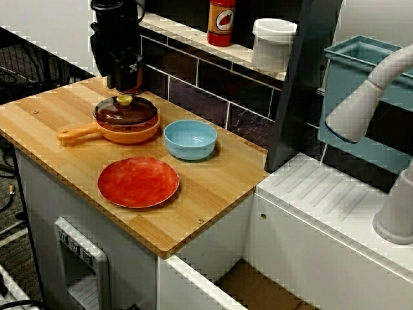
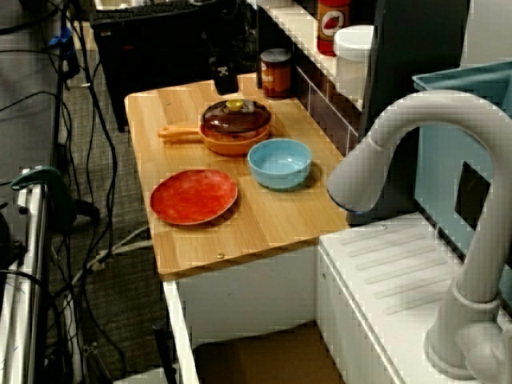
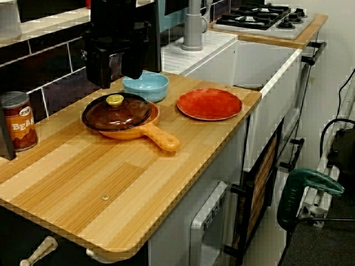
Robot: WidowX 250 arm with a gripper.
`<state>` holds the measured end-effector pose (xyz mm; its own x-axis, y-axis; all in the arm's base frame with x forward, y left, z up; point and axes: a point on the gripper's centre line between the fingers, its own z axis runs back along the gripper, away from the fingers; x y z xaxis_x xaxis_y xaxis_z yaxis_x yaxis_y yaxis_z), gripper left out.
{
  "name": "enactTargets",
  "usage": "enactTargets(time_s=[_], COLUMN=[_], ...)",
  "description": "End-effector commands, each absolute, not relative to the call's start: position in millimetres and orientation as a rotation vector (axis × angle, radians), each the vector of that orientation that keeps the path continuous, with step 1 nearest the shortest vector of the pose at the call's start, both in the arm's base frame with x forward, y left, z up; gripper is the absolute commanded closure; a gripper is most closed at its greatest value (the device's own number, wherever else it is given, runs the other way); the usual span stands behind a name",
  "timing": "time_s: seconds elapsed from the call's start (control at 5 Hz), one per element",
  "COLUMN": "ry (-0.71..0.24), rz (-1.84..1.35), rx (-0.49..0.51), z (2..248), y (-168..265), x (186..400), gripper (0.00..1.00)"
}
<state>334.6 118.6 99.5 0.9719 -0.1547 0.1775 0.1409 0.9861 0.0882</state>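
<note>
The only writing that can be read is "BEA" on the brown can [image 3: 16,122], seen from the can's end of the counter [image 1: 219,181]. It stands against the tiled wall, behind the gripper. A red bottle [image 1: 221,22] on the shelf has a label too small to read.

The gripper [image 3: 123,77] hangs just above the lid [image 1: 126,111], not touching it, with its jaws spread and nothing between them. The lid is round, of brown-tinted glass, with a yellow knob [image 1: 124,100] at its centre. It sits flat on an orange pan [image 1: 129,135] near the back of the counter. A blue bowl [image 1: 190,139] stands just beside the pan and a red plate [image 1: 138,181] lies nearer the front edge.
</note>
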Motion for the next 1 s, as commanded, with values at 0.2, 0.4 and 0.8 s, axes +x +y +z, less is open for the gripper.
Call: enactTargets(time_s=[0.2, 0.4, 0.8], ry=[-0.338, -0.341, -0.291], rz=[-0.063, -0.079, -0.181], rx=[0.109, 0.082, 0.06], z=[125.5, 123.1, 101.6], y=[110.1, 108.3, 84.3], x=[388.6, 393.1, 379.9], gripper=[0.0, 0.0, 0.0])
